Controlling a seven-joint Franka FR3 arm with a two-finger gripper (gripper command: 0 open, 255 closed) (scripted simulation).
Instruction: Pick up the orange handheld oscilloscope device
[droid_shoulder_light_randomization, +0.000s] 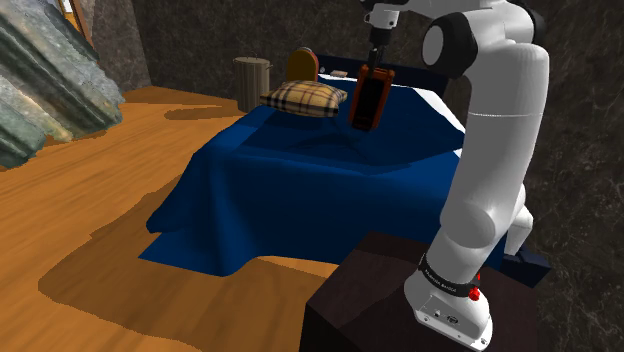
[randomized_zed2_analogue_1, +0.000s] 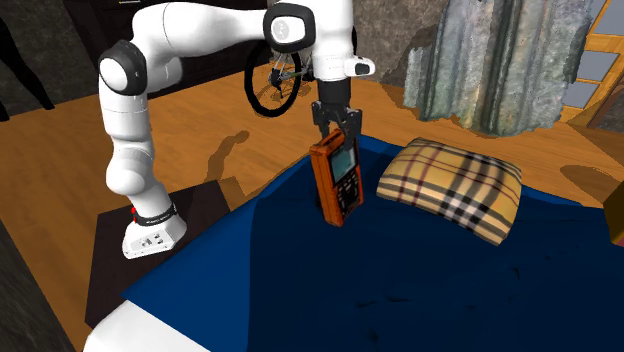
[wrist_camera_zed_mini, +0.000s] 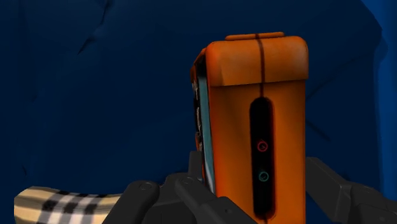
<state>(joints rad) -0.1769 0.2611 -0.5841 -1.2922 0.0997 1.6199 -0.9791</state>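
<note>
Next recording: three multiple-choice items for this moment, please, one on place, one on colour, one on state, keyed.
1. Where is the orange oscilloscope? A on the floor; B in the air above the blue bed cover; C on the stand.
2. The pillow is: A plain white; B tan plaid; C red-striped.
3. The gripper is: A open; B shut on nothing; C shut on the oscilloscope.
Key: B, it hangs clear of the cover; B, crossed dark and white bands on tan; C, both fingers clasp its sides.
</note>
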